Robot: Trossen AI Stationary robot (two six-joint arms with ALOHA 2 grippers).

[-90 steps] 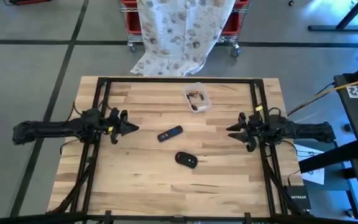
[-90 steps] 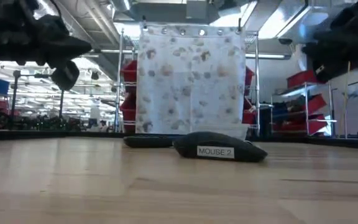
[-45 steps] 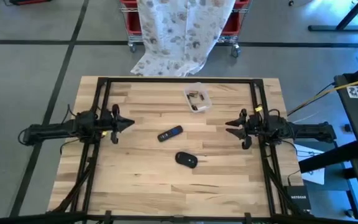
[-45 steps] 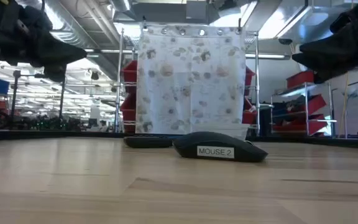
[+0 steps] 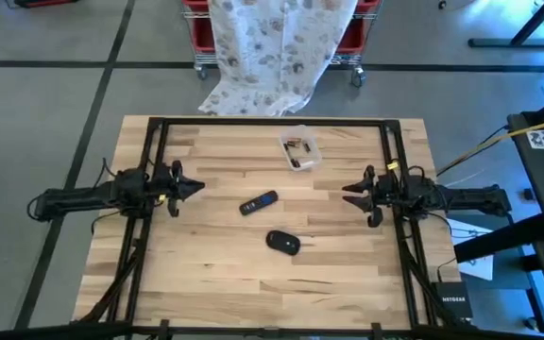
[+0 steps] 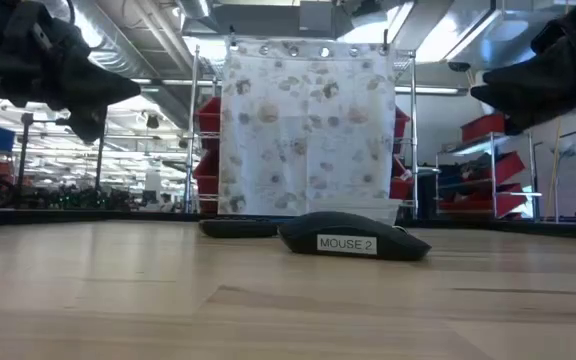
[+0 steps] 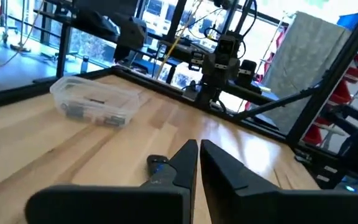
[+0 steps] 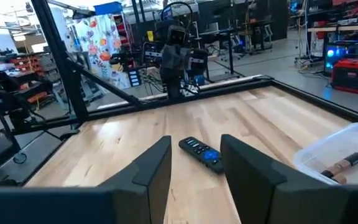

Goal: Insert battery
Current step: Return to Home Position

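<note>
- The mouse (image 5: 283, 243) lies nearest us, near the middle of the surface (image 5: 206, 269), back up, with neither claw touching it. We cannot see its underside or the battery. We judge that the main risk is therefore a hidden one: a battery not fully seated, or a loose cover, would go unnoticed if the arms go home now.
- Its long axis runs slantwise. One end points toward the left arm's side and the far edge, the other toward the right arm's side and the near edge. Its labelled flank faces the near edge. We cannot tell which end is the nose.
- The remote (image 5: 258, 202) lies just behind the mouse, apart from it and slanted the opposite way.
- The left claw (image 5: 199, 187) hangs over the left side of the surface, clenched on nothing. The right claw (image 5: 349, 195) hangs over the right side, released and empty. Both are well apart from the mouse, so we rate the chance of knocking it as low.
- The bin (image 5: 315, 149) sits farthest from us, near the far edge, with small items inside. It looks light, and we think a wide swing by the right arm could shove it.
</note>
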